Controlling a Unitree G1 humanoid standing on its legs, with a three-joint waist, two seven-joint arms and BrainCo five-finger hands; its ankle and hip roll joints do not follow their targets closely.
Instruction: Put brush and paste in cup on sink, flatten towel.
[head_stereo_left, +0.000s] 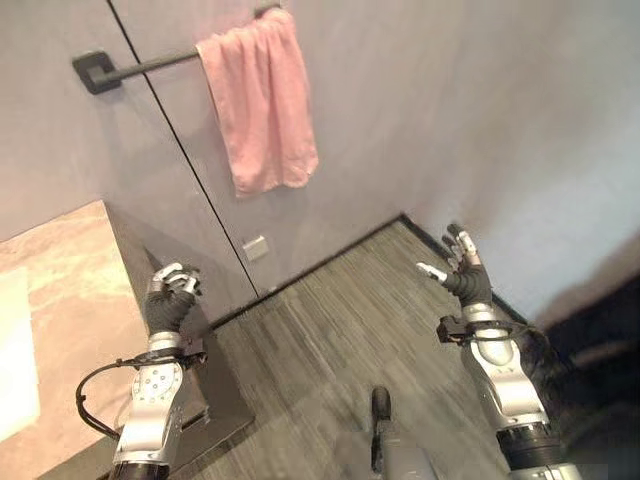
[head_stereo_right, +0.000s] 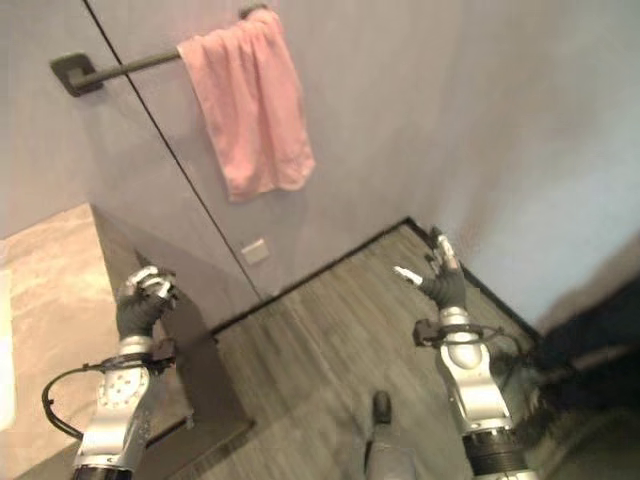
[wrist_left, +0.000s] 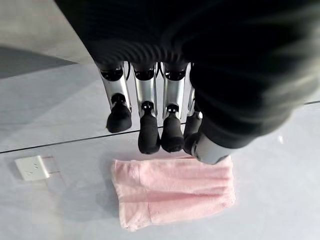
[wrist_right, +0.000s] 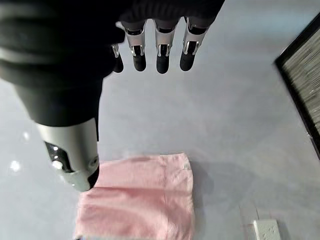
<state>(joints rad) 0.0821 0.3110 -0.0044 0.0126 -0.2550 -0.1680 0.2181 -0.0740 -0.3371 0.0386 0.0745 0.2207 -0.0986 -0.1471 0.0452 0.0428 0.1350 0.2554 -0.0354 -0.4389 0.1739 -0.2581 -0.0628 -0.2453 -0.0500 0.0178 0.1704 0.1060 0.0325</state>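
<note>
Pink terry towel (head_stereo_left: 258, 98) draped over dark metal wall bar (head_stereo_left: 140, 68), hanging bunched and narrow against grey wall panel (head_stereo_left: 400, 110), lower hem uneven. Left hand (head_stereo_left: 170, 296) raised above edge of beige marble-look counter (head_stereo_left: 70, 300), fingers (wrist_left: 148, 131) loosely bent, holding nothing; towel well above and beyond fingertips, no contact. Right hand (head_stereo_left: 462, 268) raised over dark wood-grain floor (head_stereo_left: 340, 330), fingers (wrist_right: 161, 52) spread and nearly straight, thumb out to side, holding nothing; towel well apart from it, up and toward robot's left. In both wrist views, towel visible past dark fingertips with clear wall between only in right one. Small white wall socket plate (head_stereo_left: 256, 247) low on wall below towel, just above floor line. Thin dark vertical seam (head_stereo_left: 180, 150) on wall panel, passing behind bar beside towel.
</note>
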